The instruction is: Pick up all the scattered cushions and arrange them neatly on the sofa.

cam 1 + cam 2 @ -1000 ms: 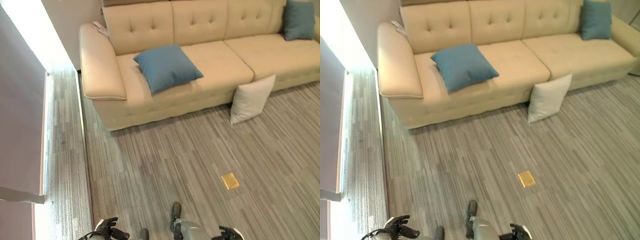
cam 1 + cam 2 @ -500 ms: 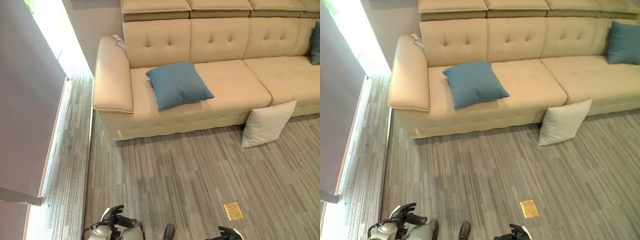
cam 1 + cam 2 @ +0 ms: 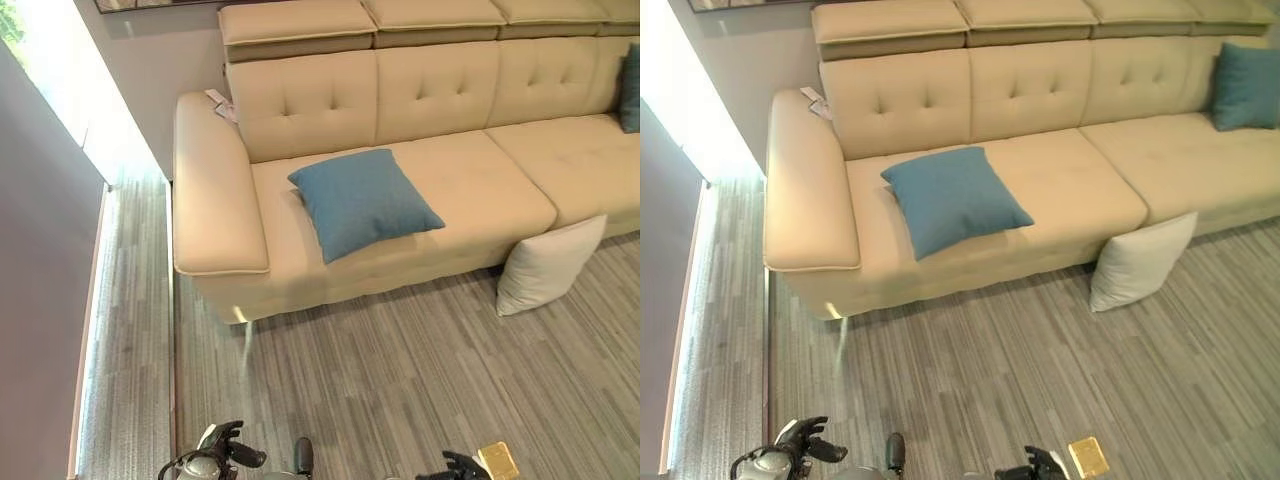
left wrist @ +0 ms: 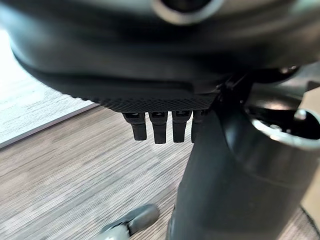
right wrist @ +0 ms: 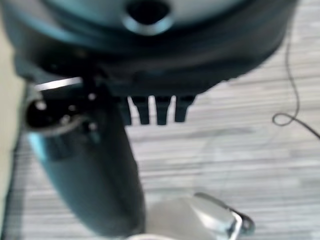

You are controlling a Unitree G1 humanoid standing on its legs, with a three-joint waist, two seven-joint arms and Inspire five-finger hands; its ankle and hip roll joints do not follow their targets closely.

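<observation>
Left eye view, my hands: my left hand (image 3: 225, 450) hangs low at my left side with fingers loosely spread and nothing in them; my right hand (image 3: 455, 466) just shows at the lower edge, near a small yellow floor plate (image 3: 498, 460).
Left eye view, cushions: one blue cushion (image 3: 362, 200) lies flat on the left seat of the beige sofa (image 3: 470, 185); a white cushion (image 3: 548, 264) stands on the floor (image 3: 400, 380), leaning against the sofa front.
Right eye view: a second blue cushion (image 3: 1246, 85) leans upright against the backrest at the far right; some small papers (image 3: 816, 102) lie on the top of the left armrest.
Left wrist view: my left fingers (image 4: 160, 127) hang straight down, apart, holding nothing, over the wood-grain floor.
Right wrist view: my right fingers (image 5: 157, 110) point straight down, relaxed, empty.
Change from earlier: the whole picture has shifted, so my head camera moved; the sofa sits larger and lower, the floor plate now by my right hand. Cushions lie as before on sofa and floor. Both hands stay low and empty.
</observation>
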